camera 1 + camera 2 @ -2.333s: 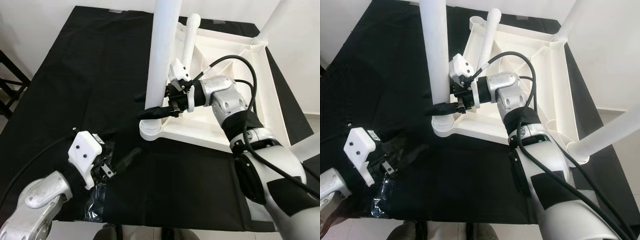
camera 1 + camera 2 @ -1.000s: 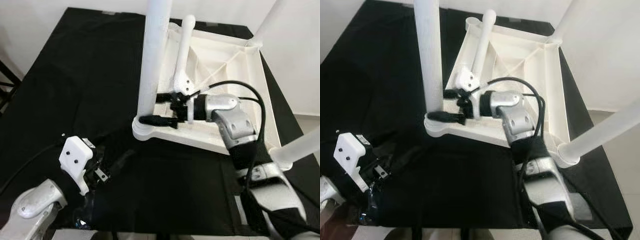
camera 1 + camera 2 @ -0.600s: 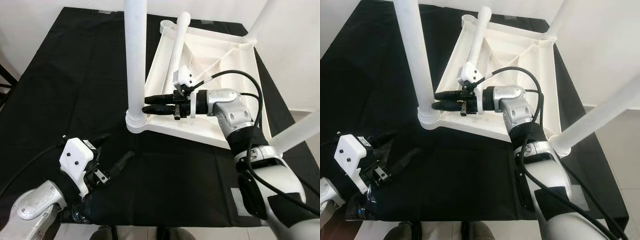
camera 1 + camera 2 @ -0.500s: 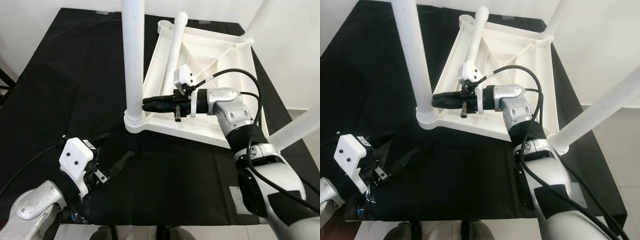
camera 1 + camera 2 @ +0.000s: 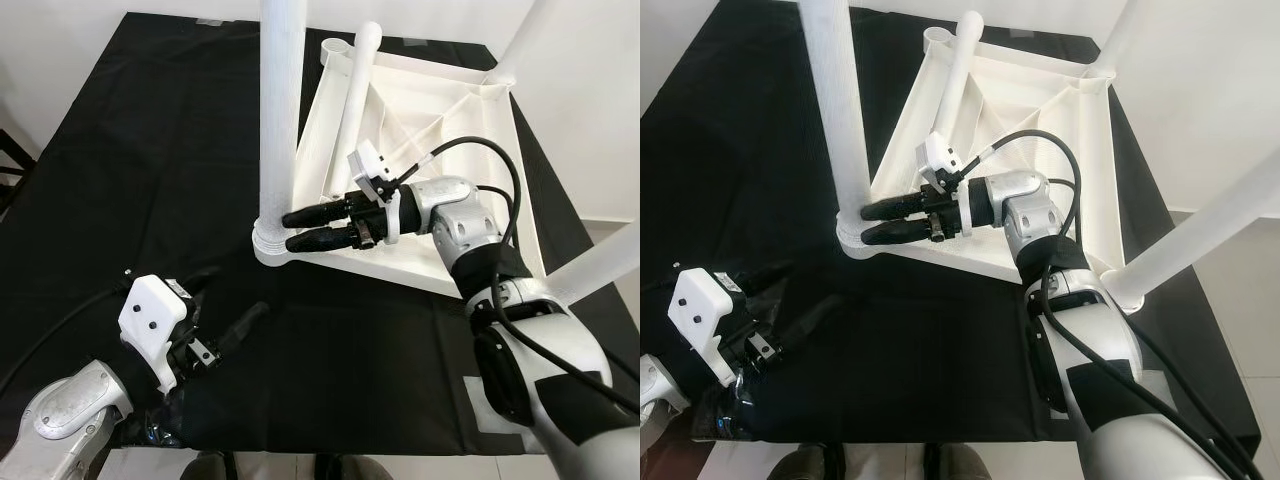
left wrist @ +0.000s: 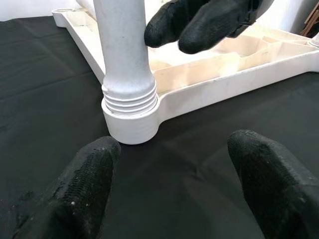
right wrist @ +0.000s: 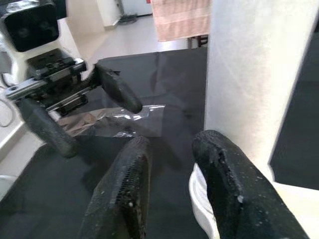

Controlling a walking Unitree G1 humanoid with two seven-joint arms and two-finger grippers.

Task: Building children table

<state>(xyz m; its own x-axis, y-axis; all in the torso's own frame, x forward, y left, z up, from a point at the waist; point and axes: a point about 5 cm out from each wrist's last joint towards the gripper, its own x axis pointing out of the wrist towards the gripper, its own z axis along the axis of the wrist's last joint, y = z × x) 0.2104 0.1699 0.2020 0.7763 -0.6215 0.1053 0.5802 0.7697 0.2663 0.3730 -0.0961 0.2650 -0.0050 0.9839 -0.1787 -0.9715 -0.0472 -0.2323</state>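
While the tabletop [image 5: 440, 240] lies upside down, your right gripper [image 5: 300, 228] hovers narrowly parted by the near leg [image 5: 277, 120], gripping nothing; left gripper [image 5: 232, 305] waits wide open.

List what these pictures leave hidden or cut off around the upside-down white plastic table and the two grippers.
- Upright white table leg: its free end is cut off by the left eye view's upper edge.
- Thread depth in the corner socket: hidden inside the socket, left wrist view.
- Loose white leg lying in the white table top: its near end is hidden behind the right gripper.
- Clear plastic wrap: partly hidden by the left gripper, right wrist view.
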